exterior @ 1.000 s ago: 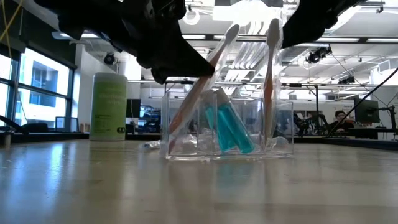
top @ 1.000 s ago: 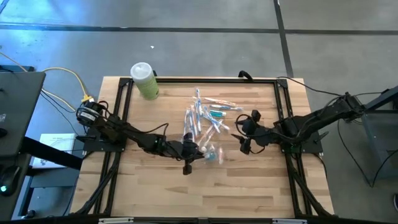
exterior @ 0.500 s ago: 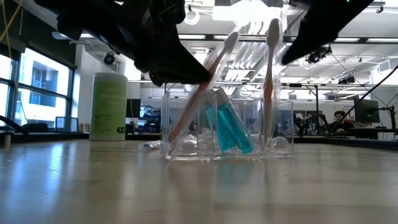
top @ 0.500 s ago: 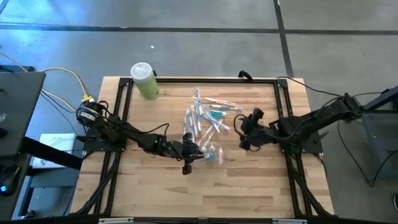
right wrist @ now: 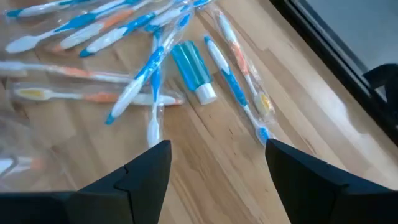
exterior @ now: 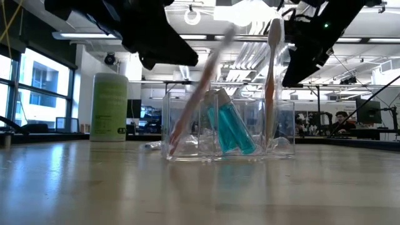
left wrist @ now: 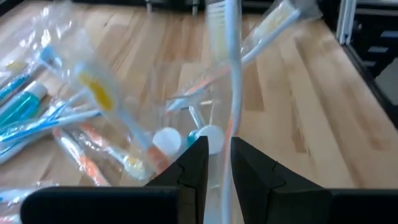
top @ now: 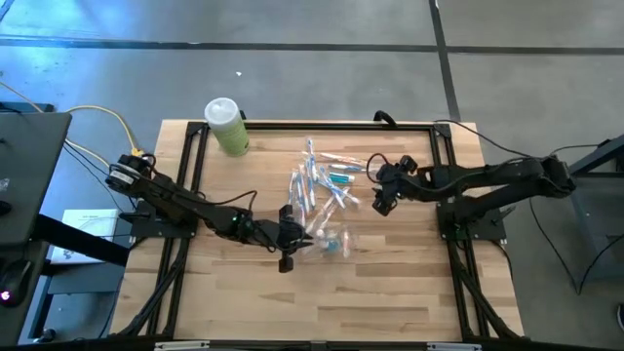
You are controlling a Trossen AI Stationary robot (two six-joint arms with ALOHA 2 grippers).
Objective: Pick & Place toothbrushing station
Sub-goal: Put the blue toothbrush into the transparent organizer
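Observation:
A see-through plastic holder stands on the table's middle. It holds teal tubes, an upright toothbrush and a slanted toothbrush whose lower end rests in the holder. My left gripper is just left of the holder. Its fingers stand a narrow gap apart, and the slanted toothbrush stands just beyond their tips. Several loose toothbrushes with teal and orange parts lie in wrappers beyond the holder. My right gripper hovers open and empty over their right end. My left gripper has the slanted toothbrush's handle just beyond its fingertips. I cannot tell whether a finger touches it. In the low view the gripper stands a little apart from the brush. My right gripper touches nothing.
A light-green bottle with a white cap stands at the far left corner. A teal tube lies among the loose brushes. Black frame rails run along the table's sides. The near half of the table is bare wood.
My right gripper has gone toward the table's far edge, over the loose toothbrushes. My left gripper has drawn back up and toward the table's left, away from the slanted toothbrush, which stays leaning in the holder and now shows blurred.

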